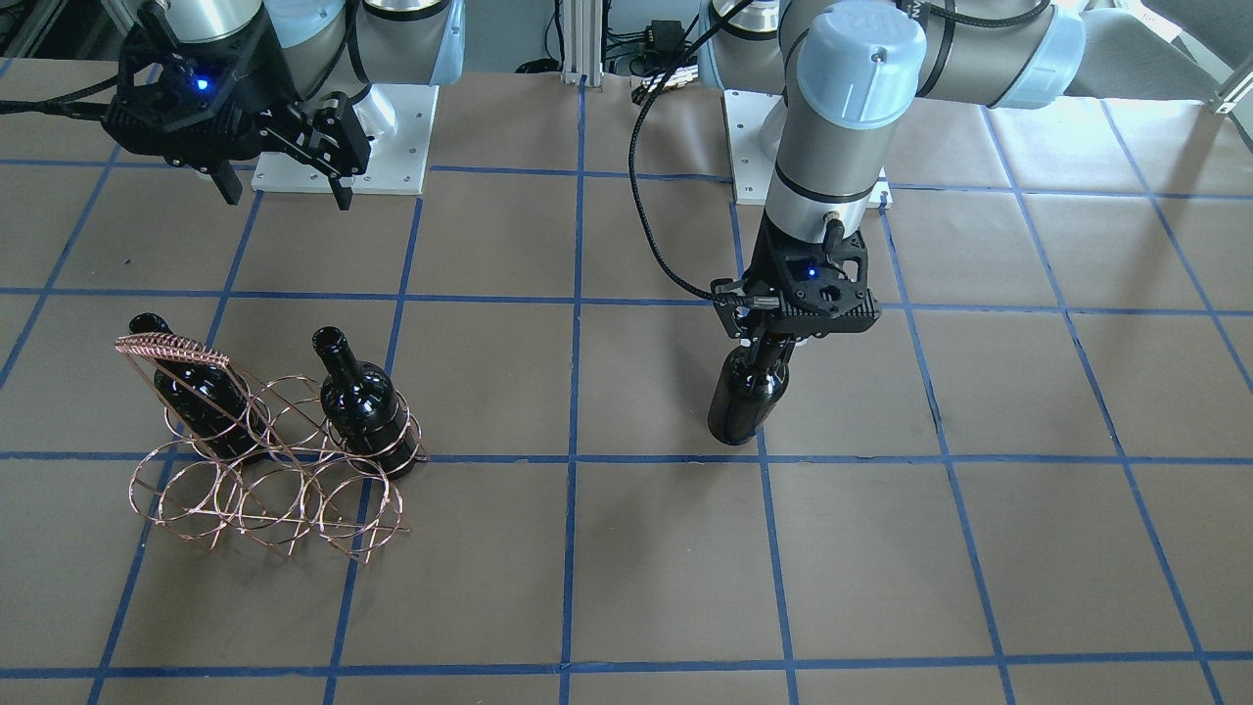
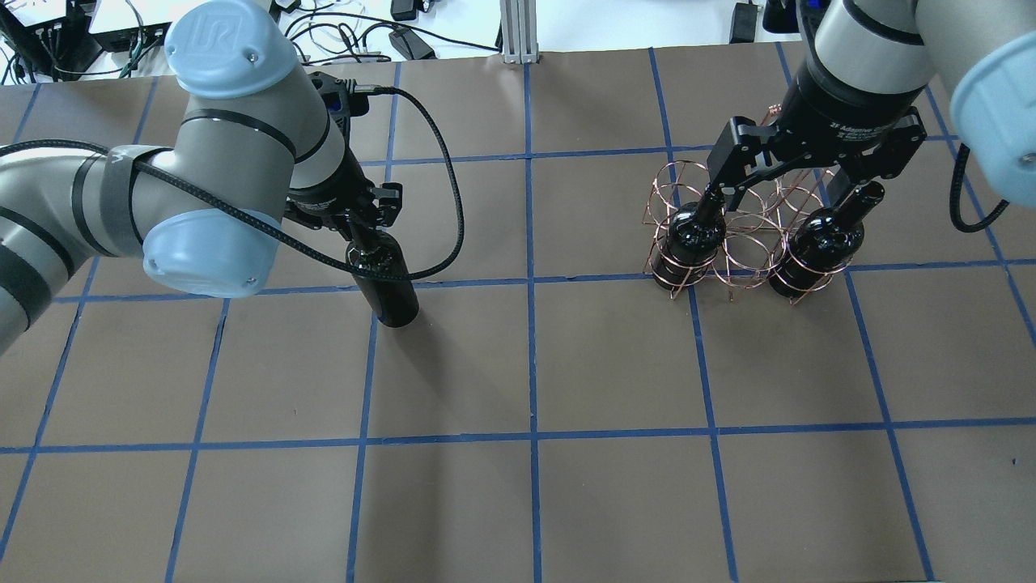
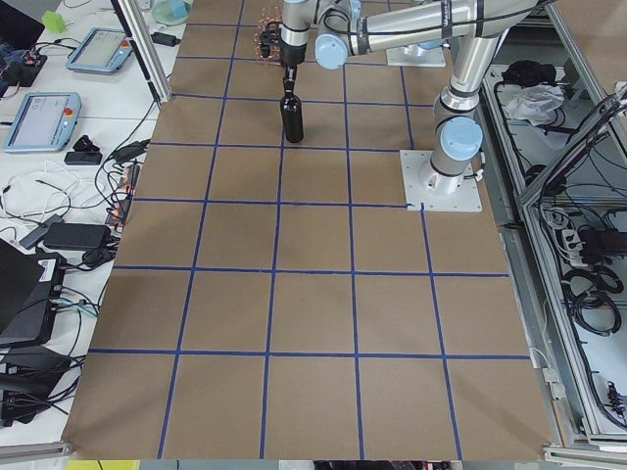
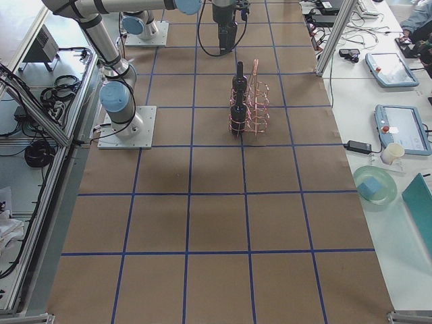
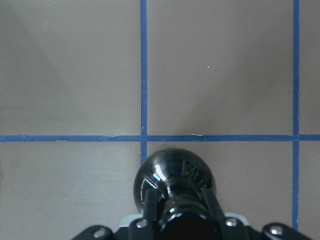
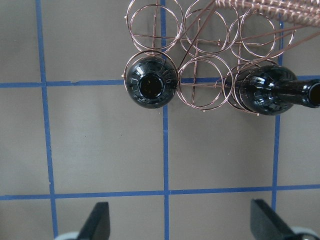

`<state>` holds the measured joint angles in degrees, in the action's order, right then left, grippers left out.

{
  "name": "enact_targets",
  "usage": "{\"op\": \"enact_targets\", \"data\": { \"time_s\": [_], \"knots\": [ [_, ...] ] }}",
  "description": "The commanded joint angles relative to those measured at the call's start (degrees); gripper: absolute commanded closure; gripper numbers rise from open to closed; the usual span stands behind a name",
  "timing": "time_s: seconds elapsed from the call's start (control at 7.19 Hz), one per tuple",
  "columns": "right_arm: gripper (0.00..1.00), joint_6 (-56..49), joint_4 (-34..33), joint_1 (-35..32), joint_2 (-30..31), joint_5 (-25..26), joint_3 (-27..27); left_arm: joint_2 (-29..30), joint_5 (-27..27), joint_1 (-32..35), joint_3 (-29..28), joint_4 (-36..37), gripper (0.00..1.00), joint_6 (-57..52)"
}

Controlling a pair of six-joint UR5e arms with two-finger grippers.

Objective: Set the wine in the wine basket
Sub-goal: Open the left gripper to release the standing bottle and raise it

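While clamped at the neck in the left claw (image 2: 366, 236), closed firmly on the glass: wine (image 2: 388, 287), glossy black, unlabelled, upright, on the robot's left half of the surface (image 1: 626, 587). Base at a crossing of blue tape lines (image 5: 143, 70); cannot tell whether resting on the paper or hanging just clear of it.

Well apart, on the robot's right half: wine basket (image 1: 274, 470), copper wire, six rings in two rows, tall coil-wrapped handle. Standing upright on the surface.

In the basket row nearer the robot: two further black bottles, one in each end ring, first (image 6: 151, 82) and second (image 6: 262, 92). Middle ring between them unfilled, likewise the three rings of the far row.

Right claw (image 6: 182, 225): spread wide, gripping nothing, raised above the surface on the robot's side of the basket, fingertips pointed down. Fingers (image 6: 97, 220) seen at the lower edge of the wrist view, clear of both basket bottles.
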<state>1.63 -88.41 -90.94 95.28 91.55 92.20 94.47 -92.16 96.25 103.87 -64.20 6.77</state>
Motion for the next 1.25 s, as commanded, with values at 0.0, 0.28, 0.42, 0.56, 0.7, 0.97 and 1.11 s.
{"op": "enact_targets", "data": {
  "time_s": [0.0,0.28,0.42,0.56,0.7,0.97,1.11],
  "knots": [
    [0.00,-0.22,-0.44,-0.11,0.00,-0.14,0.00,0.19,0.14,0.08,0.01,-0.22,0.59,0.00],
    [0.00,0.04,-0.44,-0.11,0.00,-0.05,0.00,0.10,0.23,0.08,-0.16,-0.92,0.00,0.61],
    [0.00,0.39,-0.62,-0.20,0.09,-0.66,0.00,-1.03,0.23,-0.01,-1.38,-3.71,0.00,0.62],
    [0.00,2.66,-0.71,-0.46,0.09,-0.93,0.00,-1.74,0.31,-0.01,-4.87,-7.91,0.00,0.62],
    [0.00,9.29,-0.27,-0.99,-0.35,-1.19,-0.17,-1.83,0.31,-0.27,-10.30,-14.22,0.00,0.62],
    [0.00,13.56,-2.71,-5.19,-1.84,-2.61,-0.79,-1.84,1.97,-3.94,-19.55,-21.39,0.00,0.09],
    [0.00,14.19,-3.60,-7.65,-2.72,-2.43,-1.49,-1.84,5.29,-9.10,-20.11,-21.32,0.00,-0.35]
  ]
}}
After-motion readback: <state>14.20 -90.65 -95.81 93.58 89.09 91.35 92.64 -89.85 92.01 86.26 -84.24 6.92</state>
